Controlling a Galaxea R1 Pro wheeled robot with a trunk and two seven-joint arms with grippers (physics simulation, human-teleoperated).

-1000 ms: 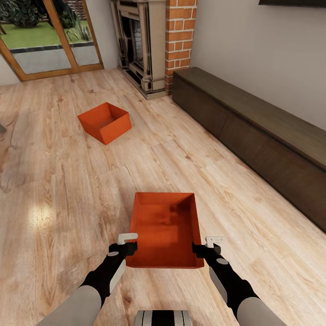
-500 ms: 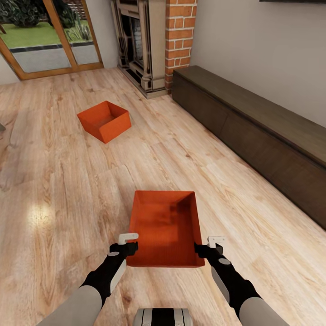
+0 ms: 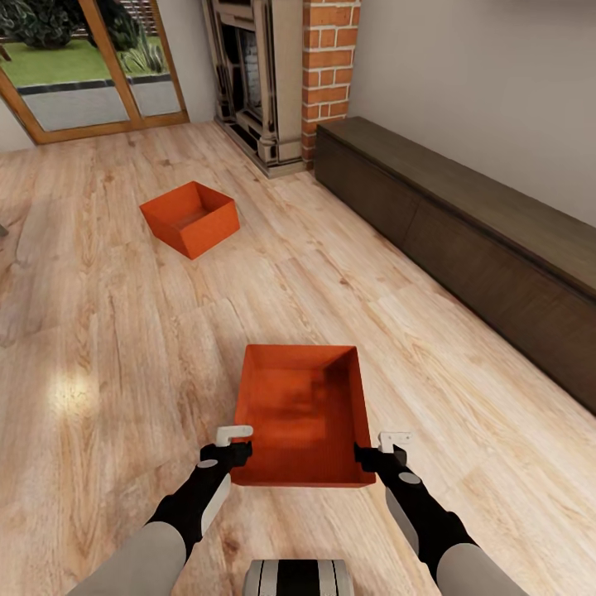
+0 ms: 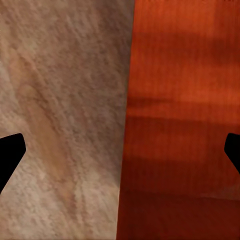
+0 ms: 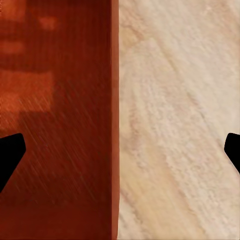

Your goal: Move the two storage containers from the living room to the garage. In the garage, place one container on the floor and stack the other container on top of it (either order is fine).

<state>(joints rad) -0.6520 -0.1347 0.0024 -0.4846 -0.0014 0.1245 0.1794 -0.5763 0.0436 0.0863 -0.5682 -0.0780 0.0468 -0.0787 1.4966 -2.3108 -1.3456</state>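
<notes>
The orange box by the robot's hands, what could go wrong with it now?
1. The left gripper and right gripper each sit astride a side wall of the near box with fingers wide apart. Lifting before they close could let it slip.
2. Both sit at the box's near end, so the far end may tip down.
3. Driving ahead might bump the other box.

You are in a home's living room: light wood plank floor (image 3: 108,331), a brick-and-stone fireplace (image 3: 277,83), wood-framed glass doors (image 3: 91,66) onto a garden, and a long dark low cabinet (image 3: 463,240).
</notes>
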